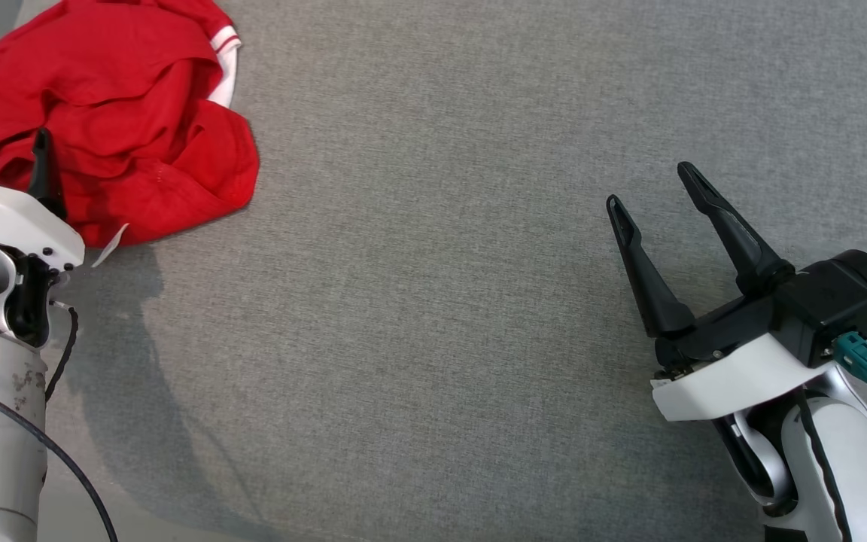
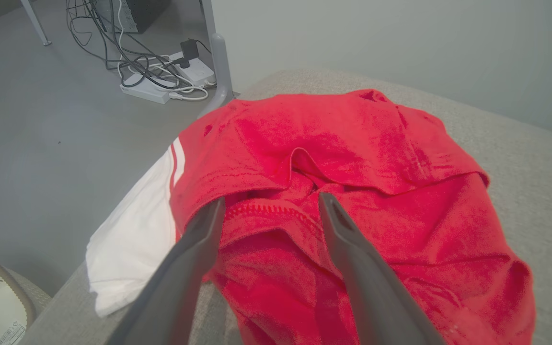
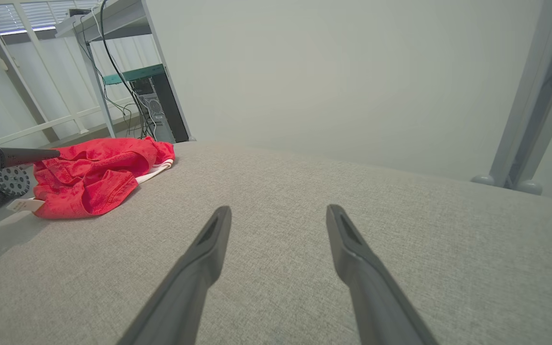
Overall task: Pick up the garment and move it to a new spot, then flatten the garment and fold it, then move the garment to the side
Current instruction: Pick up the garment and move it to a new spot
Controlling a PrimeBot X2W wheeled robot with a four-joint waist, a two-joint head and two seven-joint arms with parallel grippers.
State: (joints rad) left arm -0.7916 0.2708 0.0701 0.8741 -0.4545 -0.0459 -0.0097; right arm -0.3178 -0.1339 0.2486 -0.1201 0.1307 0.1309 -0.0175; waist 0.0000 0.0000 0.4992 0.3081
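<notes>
Red garment noted crumpled at the far-left corner of the grey bench, with a white panel draped toward the edge. Left tool is held spread wide just over the heap with nothing gripped; contact with the cloth cannot be told. Right tool is equally wide and empty, well apart over bare bench. Step judged: first pick-up, not yet made. Next: a raised fold is to be straddled and pinched.

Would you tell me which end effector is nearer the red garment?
Left. The left end effector is right at the red garment; the right end effector is far off, over the grey surface.
</notes>
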